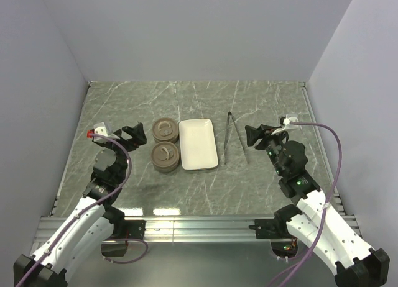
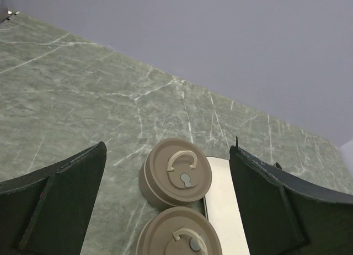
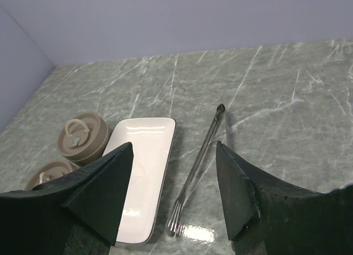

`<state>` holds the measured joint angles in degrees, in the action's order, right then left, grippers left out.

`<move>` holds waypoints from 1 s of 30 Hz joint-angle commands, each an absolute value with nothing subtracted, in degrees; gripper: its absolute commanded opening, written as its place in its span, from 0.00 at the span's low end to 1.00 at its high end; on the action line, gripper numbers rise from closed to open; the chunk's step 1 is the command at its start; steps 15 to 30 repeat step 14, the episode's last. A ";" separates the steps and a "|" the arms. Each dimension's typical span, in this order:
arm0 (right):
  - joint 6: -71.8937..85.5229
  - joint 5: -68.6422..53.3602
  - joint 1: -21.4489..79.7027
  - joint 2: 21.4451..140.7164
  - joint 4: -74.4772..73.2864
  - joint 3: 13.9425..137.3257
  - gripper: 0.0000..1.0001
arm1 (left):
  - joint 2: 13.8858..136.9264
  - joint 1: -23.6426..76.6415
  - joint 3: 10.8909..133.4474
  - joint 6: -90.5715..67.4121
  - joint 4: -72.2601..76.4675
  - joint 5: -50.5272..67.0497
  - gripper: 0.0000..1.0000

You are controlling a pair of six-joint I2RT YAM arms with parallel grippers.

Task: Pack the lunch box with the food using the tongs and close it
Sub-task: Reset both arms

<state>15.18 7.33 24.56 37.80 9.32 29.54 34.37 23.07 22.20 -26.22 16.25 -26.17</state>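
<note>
The lunch box is two round brownish-grey tins, both with their handled lids on: a far tin point(image 1: 165, 129) point(image 2: 177, 172) point(image 3: 83, 136) and a near tin point(image 1: 165, 156) point(image 2: 179, 233) point(image 3: 49, 172). Slim dark tongs point(image 1: 235, 138) point(image 3: 201, 155) lie on the table right of a white tray point(image 1: 198, 144) point(image 2: 223, 205) point(image 3: 143, 166), which shows nothing on it. No food is in view. My left gripper point(image 1: 135, 135) point(image 2: 168, 149) is open just left of the tins and faces them. My right gripper point(image 1: 250, 136) point(image 3: 174, 147) is open just right of the tongs, holding nothing.
The marbled green table point(image 1: 124, 100) is walled by pale panels at the back and on both sides. A metal rail point(image 1: 199, 225) runs along the near edge by the arm bases. The tray stands tight against the two tins.
</note>
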 commanded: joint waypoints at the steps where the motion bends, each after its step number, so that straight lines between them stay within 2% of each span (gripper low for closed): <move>1: 15.29 8.17 24.87 37.18 10.46 29.44 0.69 | 34.10 23.12 23.64 -25.22 16.96 -26.98 0.99; 30: 15.29 8.35 24.87 37.44 10.46 29.62 0.69 | 34.45 23.12 23.64 -25.49 17.31 -27.86 1.00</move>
